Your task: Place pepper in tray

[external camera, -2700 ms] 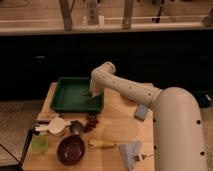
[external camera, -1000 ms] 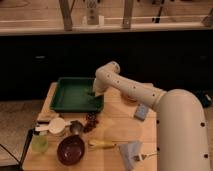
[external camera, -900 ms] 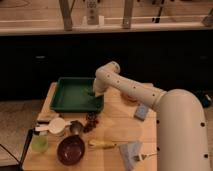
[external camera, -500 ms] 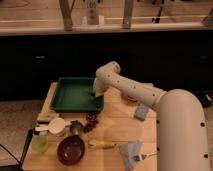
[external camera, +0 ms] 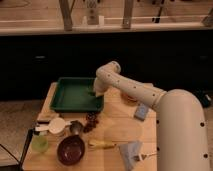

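The arm [external camera: 142,93] enters from the lower right, where its thick white body is cut off by the frame's edge. It bends at a rounded joint above the right end of the tray [external camera: 75,108] and drops to the gripper [external camera: 96,93]. The gripper sits low at the tray's right rim, over or just inside that end; which of the two cannot be told. The wrist covers most of it, so whether it is apart, together or clamped on something cannot be told either.

The pepper cannot be made out. The patch of tray under the gripper is hidden by the wrist and lies in shadow.

The tray lies at the back left of the table [external camera: 117,131]. Just in front of its right corner is a dark reddish cluster [external camera: 91,121], too blurred to name. Left of that stand a small grey cup [external camera: 76,127] and a white round container [external camera: 56,125], with some flat pale thing half hidden behind them. At the front left are a pale green cup [external camera: 40,143] and, beside it, a brown bowl [external camera: 71,149]. A yellowish long item [external camera: 102,145] lies right of the bowl.

A grey-blue folded thing [external camera: 131,152] sits near the front edge. A small blue block [external camera: 141,111] lies close under the arm. An orange-brown shape [external camera: 130,98] shows only in part behind the arm.
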